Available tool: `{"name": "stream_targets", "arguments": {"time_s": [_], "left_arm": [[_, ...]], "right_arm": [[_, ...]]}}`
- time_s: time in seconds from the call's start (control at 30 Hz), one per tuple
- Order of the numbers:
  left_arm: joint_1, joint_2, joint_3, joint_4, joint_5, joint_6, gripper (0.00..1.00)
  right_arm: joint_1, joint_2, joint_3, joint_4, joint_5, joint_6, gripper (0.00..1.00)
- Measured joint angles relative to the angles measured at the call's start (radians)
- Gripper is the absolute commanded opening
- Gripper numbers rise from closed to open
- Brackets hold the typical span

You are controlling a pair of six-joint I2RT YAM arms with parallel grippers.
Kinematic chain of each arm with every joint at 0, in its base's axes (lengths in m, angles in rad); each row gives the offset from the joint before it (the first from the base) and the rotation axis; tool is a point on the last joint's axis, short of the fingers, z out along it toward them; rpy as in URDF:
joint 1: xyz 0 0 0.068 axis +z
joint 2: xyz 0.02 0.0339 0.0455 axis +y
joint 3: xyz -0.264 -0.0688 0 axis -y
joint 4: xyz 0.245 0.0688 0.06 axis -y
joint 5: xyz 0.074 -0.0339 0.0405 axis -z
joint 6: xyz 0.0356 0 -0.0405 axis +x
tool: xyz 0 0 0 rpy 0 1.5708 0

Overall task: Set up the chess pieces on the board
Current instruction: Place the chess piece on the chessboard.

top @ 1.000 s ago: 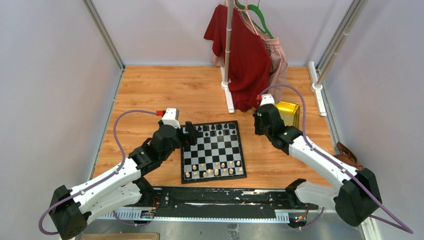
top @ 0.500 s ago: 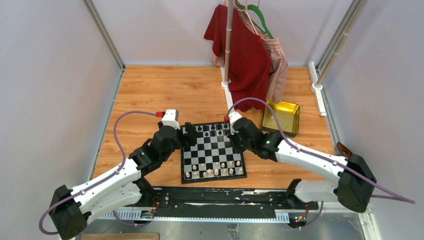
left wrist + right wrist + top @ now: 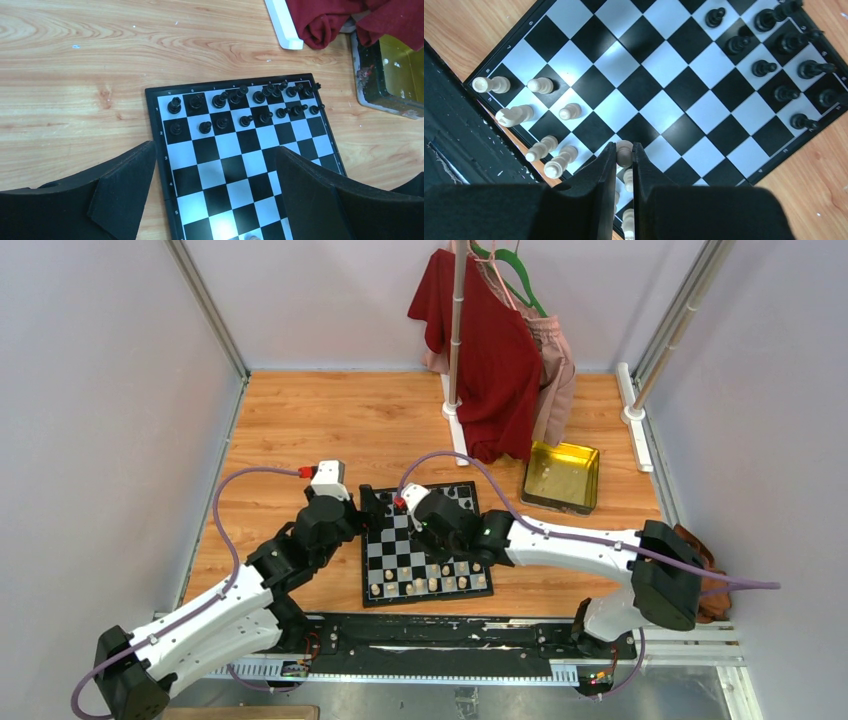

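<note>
The board (image 3: 425, 545) lies on the wooden table in front of both arms. Black chess pieces (image 3: 240, 100) fill its two far rows. Cream chess pieces (image 3: 524, 115) stand along its near rows (image 3: 430, 583). My right gripper (image 3: 624, 152) is shut on a cream pawn (image 3: 624, 150) and holds it above the cream side, about midway between the board's left and right edges. My left gripper (image 3: 220, 190) is open and holds nothing. It hovers over the board's left border (image 3: 372, 508), with middle squares showing between its fingers.
A shiny yellow-gold tin (image 3: 562, 476) sits right of the board, its dark side showing in the left wrist view (image 3: 395, 70). Behind the board stands a clothes rack with a red garment (image 3: 490, 350) and a white base bar (image 3: 282, 22). A black rail (image 3: 430, 635) runs along the near edge.
My right arm has swung left from above the tin to over the board, still shut. My left arm has drawn back slightly to the left and stays open.
</note>
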Motion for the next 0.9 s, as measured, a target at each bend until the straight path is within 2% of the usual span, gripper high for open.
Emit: {"name": "stream_targets", "arguments": {"time_s": [0.5,0.9], "left_arm": [[0.0,-0.075,0.0,-0.089,-0.075,-0.048,0.94],[0.0,-0.074,0.0,-0.106,-0.099,-0.063,0.94]], "right_arm": [[0.064,0.114,0.018,0.06,-0.004,0.0,0.0],[0.071,0.132,0.017,0.097,-0.02,0.0,0.0]]}}
